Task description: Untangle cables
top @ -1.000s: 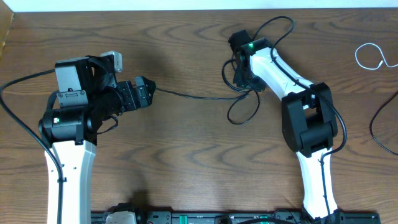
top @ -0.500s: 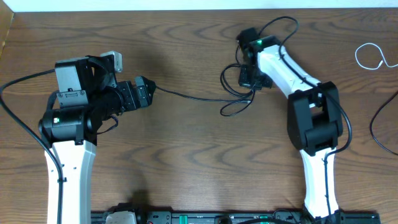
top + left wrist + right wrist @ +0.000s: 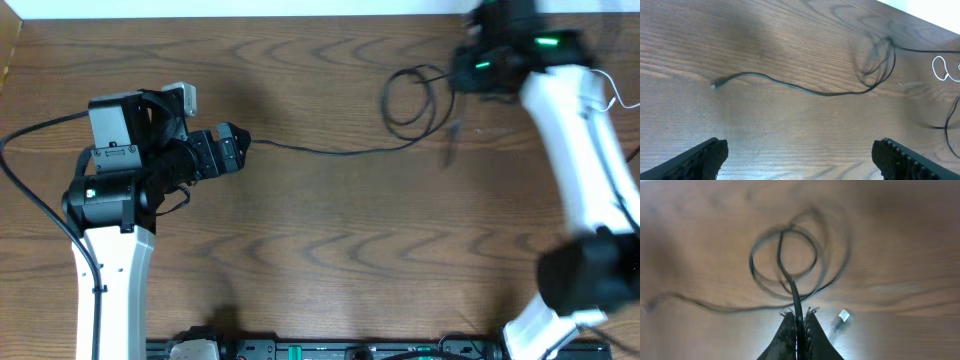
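Black cable [image 3: 330, 152] trails across mid-table, looping up at 1 o'clock where the right gripper [image 3: 799, 317], arm reaching far out, pinches it. Left gripper [image 3: 800, 147] at 9 o'clock is spread wide, clear of the cable's end.

- The left white-and-black robot arm [image 3: 105, 250] stands upright at the left side. Its elbow is folded and its left black two-finger gripper [image 3: 230, 150] points right.
- Its fingers [image 3: 700, 157] stand wide apart and hold nothing.
- The right white-and-black robot arm [image 3: 580, 130] reaches far forward and is blurred.
- The right gripper [image 3: 797, 325] is pinched on a thin black cable [image 3: 790, 280].
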{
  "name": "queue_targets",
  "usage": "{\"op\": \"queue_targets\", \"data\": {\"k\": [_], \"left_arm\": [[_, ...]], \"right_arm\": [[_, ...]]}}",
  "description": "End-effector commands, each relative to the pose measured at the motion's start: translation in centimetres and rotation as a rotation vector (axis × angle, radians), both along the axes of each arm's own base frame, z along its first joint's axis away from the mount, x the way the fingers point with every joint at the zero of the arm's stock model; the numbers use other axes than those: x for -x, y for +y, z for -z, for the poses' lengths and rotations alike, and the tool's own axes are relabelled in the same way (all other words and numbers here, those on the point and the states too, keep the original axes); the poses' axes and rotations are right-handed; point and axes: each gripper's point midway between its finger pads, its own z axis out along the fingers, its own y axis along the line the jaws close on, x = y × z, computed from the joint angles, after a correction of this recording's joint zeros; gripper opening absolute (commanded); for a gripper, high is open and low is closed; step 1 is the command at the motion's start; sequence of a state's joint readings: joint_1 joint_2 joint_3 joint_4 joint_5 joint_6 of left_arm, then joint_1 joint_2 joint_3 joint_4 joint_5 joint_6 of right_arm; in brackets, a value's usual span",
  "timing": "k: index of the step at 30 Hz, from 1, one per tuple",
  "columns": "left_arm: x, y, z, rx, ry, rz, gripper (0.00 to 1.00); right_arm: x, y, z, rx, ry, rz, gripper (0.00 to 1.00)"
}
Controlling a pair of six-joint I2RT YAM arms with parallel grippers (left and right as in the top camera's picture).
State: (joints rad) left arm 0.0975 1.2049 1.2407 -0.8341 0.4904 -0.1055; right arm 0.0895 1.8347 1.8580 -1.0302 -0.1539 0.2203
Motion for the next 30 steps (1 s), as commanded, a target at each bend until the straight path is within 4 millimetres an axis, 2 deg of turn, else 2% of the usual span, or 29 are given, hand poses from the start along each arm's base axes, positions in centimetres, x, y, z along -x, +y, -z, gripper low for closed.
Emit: {"op": "queue_targets", "data": {"k": [1, 8, 9, 12, 15, 18, 23, 26, 30], "left_arm": [[-0.3, 0.2, -0.7, -0.003, -0.013, -0.010, 0.98], [-0.3, 0.2, -0.7, -0.003, -0.013, -0.010, 0.98], [-0.3, 0.2, -0.7, -0.003, -0.013, -0.010, 0.98], [-0.3, 0.2, -0.7, -0.003, -0.013, -0.011, 0.98], [-0.3, 0.2, -0.7, -0.003, -0.013, -0.011, 0.98], [-0.3, 0.2, -0.7, -0.003, -0.013, -0.011, 0.98], [-0.3, 0.2, -0.7, -0.003, -0.013, -0.010, 0.98], [-0.3, 0.2, -0.7, -0.003, -0.013, -0.010, 0.98], [-0.3, 0.2, -0.7, -0.003, -0.013, -0.011, 0.98]], "right_arm": [[0.7, -6.3, -4.9, 0.025, -0.126, 0.096, 0.01], [4.8, -20.0, -12.8, 0.083, -0.310, 0.413, 0.01], [5.9, -22.7, -14.2, 0.101, -0.342, 0.479, 0.01], [8.1, -27.7, -16.6, 0.139, -0.400, 0.603, 0.01], [9.9, -31.2, -17.5, 0.166, -0.427, 0.691, 0.01], [10.3, -31.6, -16.8, 0.142, -0.408, 0.691, 0.01], [8.7, -29.0, -13.7, 0.075, -0.307, 0.578, 0.02], [7.5, -26.4, -10.9, 0.032, -0.210, 0.494, 0.18], [6.2, -21.6, -7.4, -0.017, -0.077, 0.336, 0.44]]}}
